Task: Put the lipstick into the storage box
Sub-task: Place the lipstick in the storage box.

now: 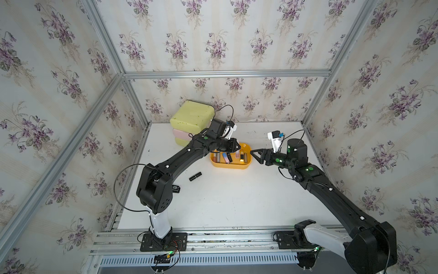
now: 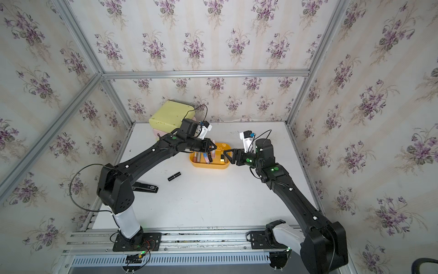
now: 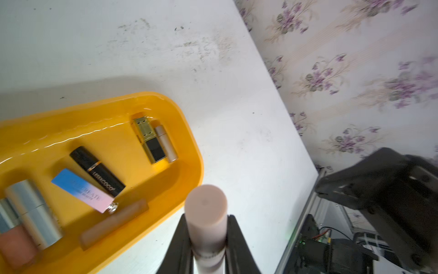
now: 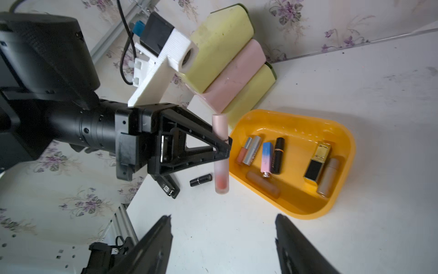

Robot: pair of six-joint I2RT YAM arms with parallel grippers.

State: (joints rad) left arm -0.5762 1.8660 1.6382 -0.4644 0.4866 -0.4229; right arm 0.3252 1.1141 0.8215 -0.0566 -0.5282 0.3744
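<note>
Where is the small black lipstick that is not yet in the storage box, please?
In both top views the black lipstick lies on the white table, apart from the orange storage box, nearer the robot's left, under the left arm.

Black lipstick [image 2: 174, 176] beside storage box [image 2: 211, 166]

A robot test cell dressed up as a home, not a real room. Aluminium frame [image 1: 225, 74] of extruded bars holding flat panels of violet-flower wallpaper [image 1: 213, 35], seams and corners plainly showing. White, scuffed surface [image 1: 225, 201] bolted to slotted rails [image 1: 213, 237] at the near edge, with two black arms [image 1: 180, 156] fixed on base plates there. Loose wiring and small circuit boards [image 1: 166, 256] with lit green lamps beneath the rails. Cameras in white printed brackets [image 4: 163, 61] at the wrists. Household props only: stacked pastel lidded boxes [image 1: 193, 116], cosmetics in a yellow tray [image 1: 230, 164].
</note>
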